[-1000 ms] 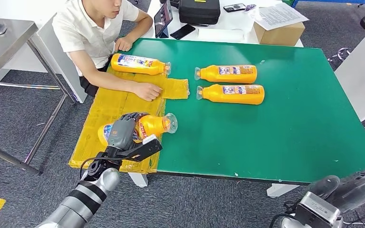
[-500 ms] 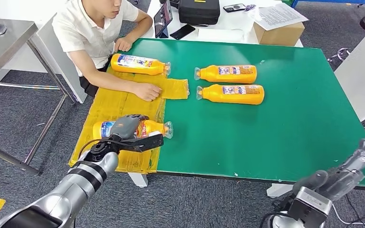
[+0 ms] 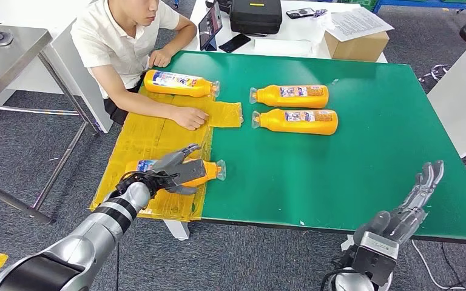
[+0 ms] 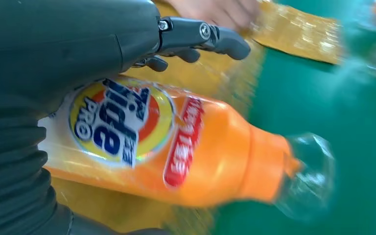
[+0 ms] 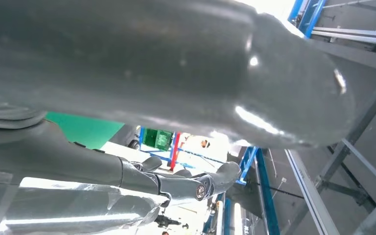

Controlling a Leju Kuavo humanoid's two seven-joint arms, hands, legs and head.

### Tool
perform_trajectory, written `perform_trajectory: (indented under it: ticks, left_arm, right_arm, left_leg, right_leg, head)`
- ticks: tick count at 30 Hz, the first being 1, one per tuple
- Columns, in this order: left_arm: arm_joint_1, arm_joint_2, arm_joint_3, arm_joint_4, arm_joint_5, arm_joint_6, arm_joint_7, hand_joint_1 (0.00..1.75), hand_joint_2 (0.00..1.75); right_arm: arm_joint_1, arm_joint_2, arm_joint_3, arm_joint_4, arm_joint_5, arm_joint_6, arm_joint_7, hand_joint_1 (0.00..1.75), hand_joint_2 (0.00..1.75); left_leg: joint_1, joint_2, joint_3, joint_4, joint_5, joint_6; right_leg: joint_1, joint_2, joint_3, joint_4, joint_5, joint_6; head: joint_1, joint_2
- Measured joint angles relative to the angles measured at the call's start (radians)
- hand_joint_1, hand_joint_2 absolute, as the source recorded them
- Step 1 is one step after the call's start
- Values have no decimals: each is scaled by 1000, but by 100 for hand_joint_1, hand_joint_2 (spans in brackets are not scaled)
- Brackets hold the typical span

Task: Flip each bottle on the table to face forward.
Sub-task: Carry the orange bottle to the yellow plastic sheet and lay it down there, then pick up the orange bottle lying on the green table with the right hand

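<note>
On the yellow mat (image 3: 139, 136) at the table's left edge, the left hand (image 3: 175, 171) moves over the nearest bottle (image 3: 209, 171), fingers (image 4: 210, 39) spread loosely across it rather than clamped. That bottle lies on its side, long axis left to right, clear cap toward the green table (image 3: 352, 176), its front label up in the left wrist view. A person's hand (image 3: 189, 117) lies on the mat beyond it, beside a second bottle (image 3: 179, 83), cap rightward. Two more bottles (image 3: 290, 95) (image 3: 297, 120) lie parallel mid-table, caps leftward. The right hand (image 3: 414, 200) hovers at the near right edge, fingers straight, apart and empty.
</note>
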Motion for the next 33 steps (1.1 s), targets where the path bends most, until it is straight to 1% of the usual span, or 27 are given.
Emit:
perform_trajectory:
  ticks: [3,5,6,7,9,12,13,14,15,17,19,21,24,26,28,30,33]
  left_arm:
    - [13,-12,18,-18,38,-33,-36,0,175]
    - [50,-20,21,-70,62,-9,-81,0,175]
    - [81,-26,19,-112,72,27,-107,0,175]
    - [118,-33,16,-167,86,81,-136,0,175]
    - [201,-54,6,-301,137,219,-198,0,175]
    - [325,-86,-30,-534,228,479,-315,0,175]
    - [357,-92,-48,-603,241,549,-346,0,175]
    - [381,-97,-65,-661,245,594,-365,0,175]
    - [401,-100,-80,-706,246,615,-373,0,175]
    - [431,-103,-100,-773,248,625,-379,0,175]
    - [450,-104,-111,-816,262,642,-393,0,175]
    - [465,-105,-121,-847,296,681,-426,0,175]
    - [494,-114,-129,-885,319,750,-483,0,175]
    - [520,-126,-132,-902,328,767,-503,0,175]
    - [540,-134,-146,-908,396,768,-508,0,175]
    - [553,-134,-169,-904,465,767,-504,0,175]
    - [560,-131,-216,-893,499,764,-490,0,175]
  right_arm:
    - [-2,-4,4,12,0,0,0,0,0]
    - [-1,-6,4,17,5,0,0,0,0]
    - [0,-7,4,19,12,0,0,0,0]
    - [1,-7,4,20,22,0,0,0,0]
    - [5,-7,3,23,58,0,0,0,0]
    - [8,-7,0,41,147,0,0,0,0]
    - [8,-7,-1,49,171,0,0,0,0]
    - [8,-6,-1,57,187,0,0,0,0]
    - [8,-6,-2,63,194,0,0,0,0]
    - [8,-5,-4,72,200,0,0,0,0]
    - [7,-5,-6,83,212,0,0,0,87]
    - [2,-5,-10,106,239,0,0,0,175]
    - [-12,-7,-18,165,273,0,0,0,175]
    - [-31,-14,-26,229,288,0,2,0,175]
    - [-60,-30,-39,313,332,0,23,0,175]
    - [-101,-63,-50,411,388,0,79,0,175]
    - [-179,-134,-51,554,447,1,187,0,175]
  left_leg:
    - [0,0,2,0,0,0]
    - [0,0,3,0,0,0]
    - [0,0,2,0,0,0]
    - [0,0,2,0,0,0]
    - [0,1,-1,0,0,0]
    - [0,1,-4,0,-1,0]
    - [0,1,-5,0,-1,0]
    - [0,1,-6,0,-1,0]
    - [0,1,-6,0,-1,0]
    - [0,1,-7,0,-1,0]
    - [0,1,-7,0,-1,0]
    - [0,1,-7,0,-1,0]
    - [0,2,-7,0,-1,0]
    - [0,2,-7,0,-1,0]
    - [0,2,-7,0,-1,0]
    - [-1,2,-7,0,0,1]
    - [-2,0,-8,0,0,2]
  right_leg:
    - [0,0,2,0,0,0]
    - [0,0,2,0,0,0]
    - [0,0,2,0,0,0]
    - [0,0,1,0,0,0]
    - [0,0,-1,0,0,0]
    - [0,1,-5,0,0,0]
    - [0,1,-6,0,0,0]
    - [0,1,-7,0,0,0]
    - [0,0,-7,0,0,0]
    - [0,0,-8,0,0,0]
    - [0,1,-8,0,0,0]
    - [0,1,-8,0,0,0]
    - [0,1,-8,0,0,0]
    - [0,1,-8,0,0,0]
    - [0,1,-8,0,0,0]
    - [0,1,-8,-1,1,1]
    - [-1,0,-7,-1,1,1]
  head:
    - [0,0]
    - [0,0]
    - [0,0]
    - [0,0]
    - [0,0]
    - [0,0]
    - [0,0]
    - [0,0]
    - [0,0]
    - [0,0]
    - [0,0]
    - [0,0]
    - [0,0]
    - [0,0]
    - [0,0]
    - [0,0]
    - [0,0]
